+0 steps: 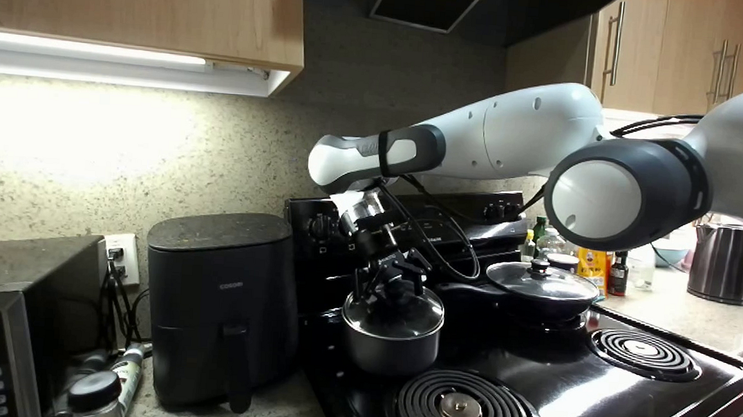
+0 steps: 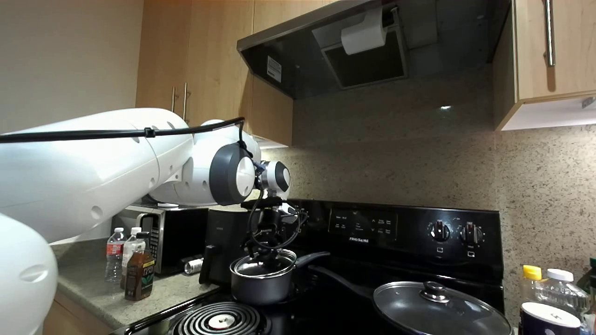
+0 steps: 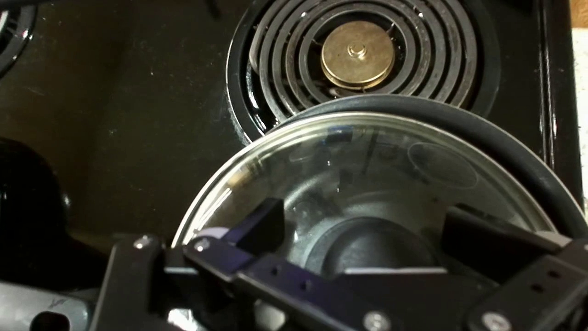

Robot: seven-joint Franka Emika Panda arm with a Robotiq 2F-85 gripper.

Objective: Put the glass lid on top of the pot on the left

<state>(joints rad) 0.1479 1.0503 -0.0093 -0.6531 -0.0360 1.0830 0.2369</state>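
The glass lid point(image 1: 406, 321) sits on top of the grey steel pot point(image 1: 391, 357) at the back left burner; lid point(image 2: 260, 268) and pot point(image 2: 261, 289) show in both exterior views. In the wrist view the lid point(image 3: 367, 151) is a little off-centre, and a crescent of the pot's rim point(image 3: 505, 138) shows past its edge. My gripper point(image 1: 392, 293) points down just above the lid. In the wrist view its fingers point(image 3: 363, 225) are wide apart, one on each side of the dark round knob point(image 3: 374, 248), with gaps between. The gripper body hides the lid's near part.
A wide dark pan with its own glass lid point(image 1: 544, 282) stands on the other back burner; its handle points toward the pot. A black air fryer point(image 1: 220, 309) stands close beside the pot. The stove's control panel point(image 2: 372, 228) rises behind. A coil burner point(image 1: 462, 409) lies in front.
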